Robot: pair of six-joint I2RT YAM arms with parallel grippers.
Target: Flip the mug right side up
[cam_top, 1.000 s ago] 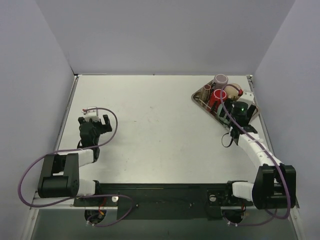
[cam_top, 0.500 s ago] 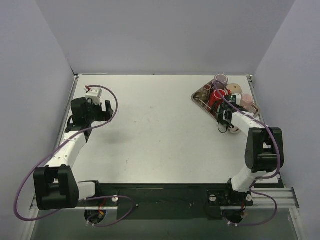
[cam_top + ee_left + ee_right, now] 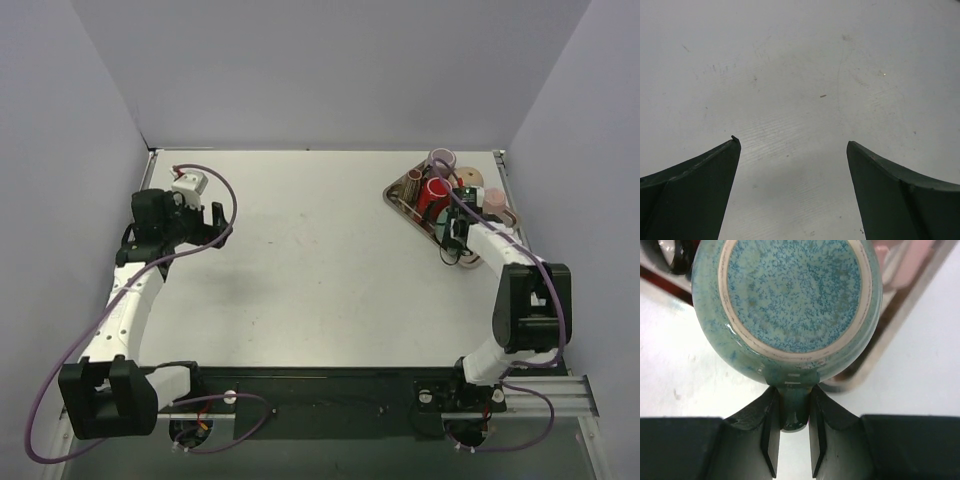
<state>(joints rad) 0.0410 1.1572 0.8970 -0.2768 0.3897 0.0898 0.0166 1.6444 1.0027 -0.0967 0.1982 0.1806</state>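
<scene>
The right claw [image 3: 793,401] is pinched narrow on the handle [image 3: 792,412] of the teal mug [image 3: 792,290]. The mug sits bottom up at the near edge of the tray [image 3: 398,190], far right on the table [image 3: 800,60]. The left claw [image 3: 790,142] hangs wide over bare table at the far left, holding nothing.

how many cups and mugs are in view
5: upside-down teal speckled ceramic mug, handle pinched by the right gripper, beside the metal tray; red cup in the tray; brown ribbed cup at its left; mauve cup at its far corner; pale pink cup at its right edge. Others may be hidden.
</scene>
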